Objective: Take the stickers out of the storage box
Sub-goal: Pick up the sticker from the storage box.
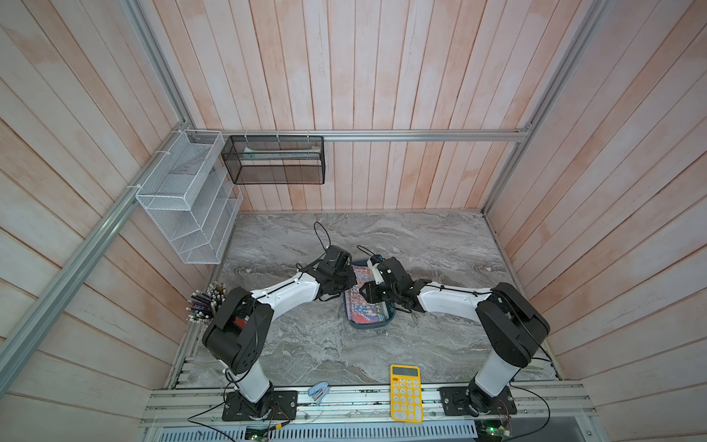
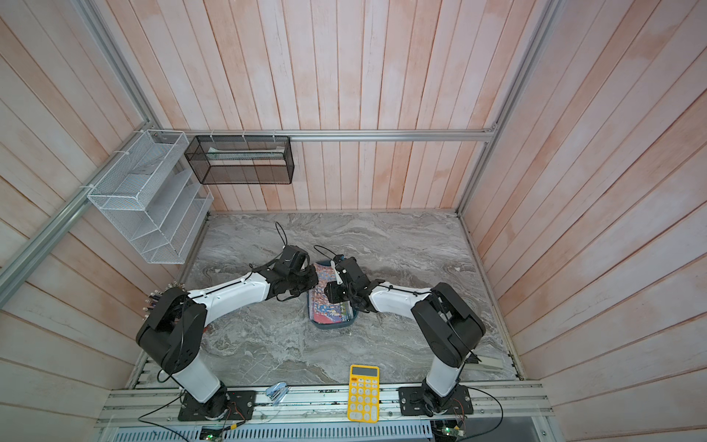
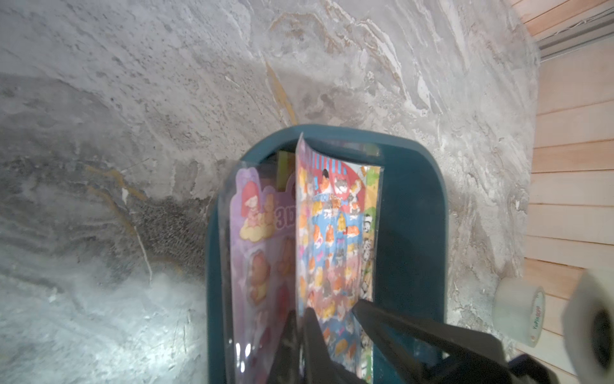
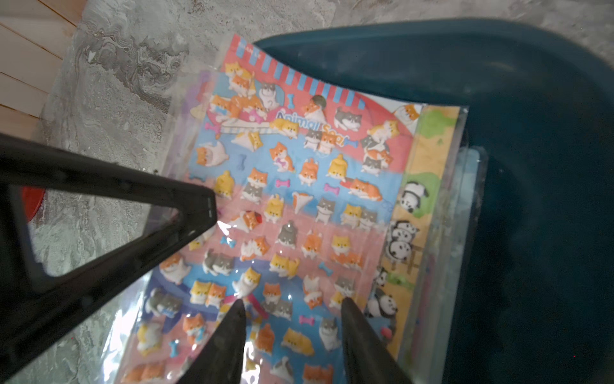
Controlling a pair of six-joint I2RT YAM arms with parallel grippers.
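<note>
From the storage box (image 3: 412, 216), no stickers (image 4: 299, 199) are yet removed — 1 edge is clamped by left gripper (image 3: 300, 324), right gripper (image 4: 292, 304) parted.

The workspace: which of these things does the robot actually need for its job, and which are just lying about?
In the job: stickers; storage box.
Lying about: yellow calculator; tape roll; bundle of pens; black mesh basket; white wire rack.

Robot lab cell, aluminium frame (image 1: 382, 134), plank walls (image 1: 382, 76), marble tabletop (image 1: 421, 237)
</note>
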